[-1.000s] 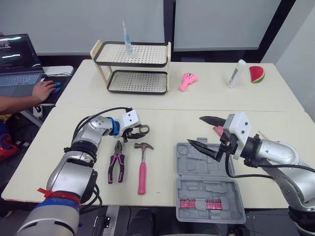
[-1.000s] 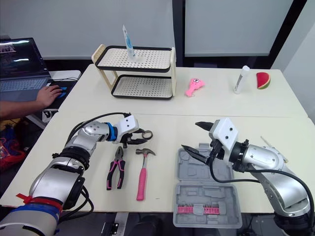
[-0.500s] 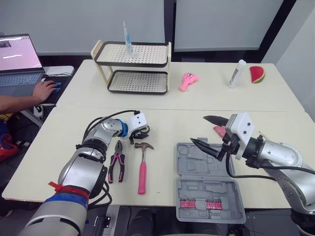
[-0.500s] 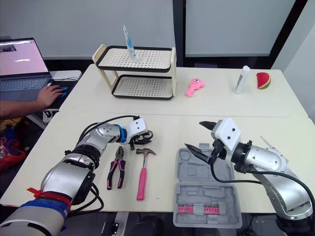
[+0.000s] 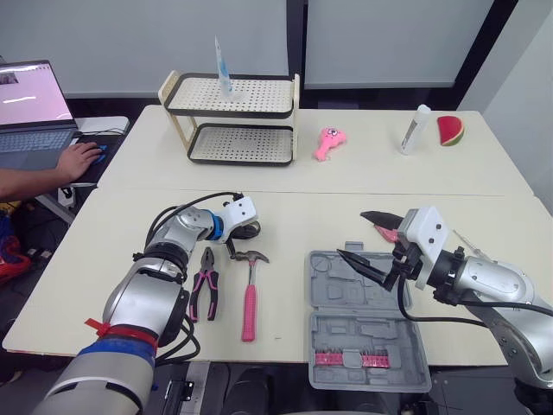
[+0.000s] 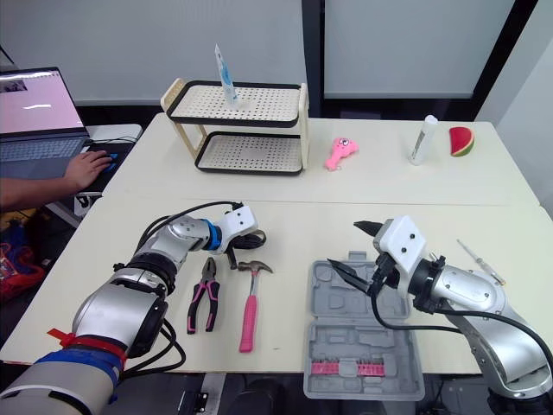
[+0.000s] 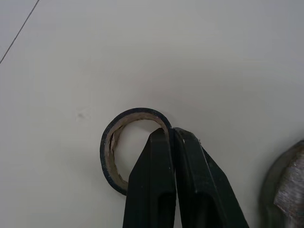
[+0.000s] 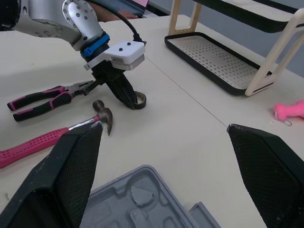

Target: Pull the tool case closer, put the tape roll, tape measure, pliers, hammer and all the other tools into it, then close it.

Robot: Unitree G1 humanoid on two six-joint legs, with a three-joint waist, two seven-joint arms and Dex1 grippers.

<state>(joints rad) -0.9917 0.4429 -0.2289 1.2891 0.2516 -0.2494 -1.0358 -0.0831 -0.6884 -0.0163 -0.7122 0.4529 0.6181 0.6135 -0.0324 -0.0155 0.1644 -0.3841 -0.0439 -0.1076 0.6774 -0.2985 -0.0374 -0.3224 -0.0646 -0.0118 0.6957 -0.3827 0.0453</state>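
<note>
Tool case (image 5: 371,333): grey, lid open flat, on near edge of table (image 5: 302,203), R of centre, in front of robot's R arm. Pink strip of bits (image 5: 346,359) sits in the near half.

R gripper (image 5: 352,233): fingers spread wide apart, nothing between them. Hovers over far-L corner of case, lower finger above case's far half.

Tape roll (image 7: 105,152): small dark ring w/ cardboard core, L of centre, just beyond hammer head, well apart from case. L gripper (image 7: 172,137): fingers pressed together on roll's wall, one inside the ring, one outside. Can't tell if roll is touching the table or just off it.

Hammer (image 5: 250,298): pink handle, head toward far side, lying flat btwn pliers and case, touching neither.

Pliers (image 5: 205,290): pink/black handles, nose pointing to far side, just L of hammer, near L forearm.

Far half of table: two-tier rack (image 5: 233,121) w/ thin upright pack (image 5: 222,65) on top shelf. To its R a pink toy (image 5: 327,143), white tube (image 5: 416,130), watermelon-slice piece (image 5: 449,130).

Thin stick-like tool (image 6: 478,251) on table R of R arm, too small to ID.

Far L: open laptop (image 5: 30,112), person's hand (image 5: 78,160) resting just beside it.
</note>
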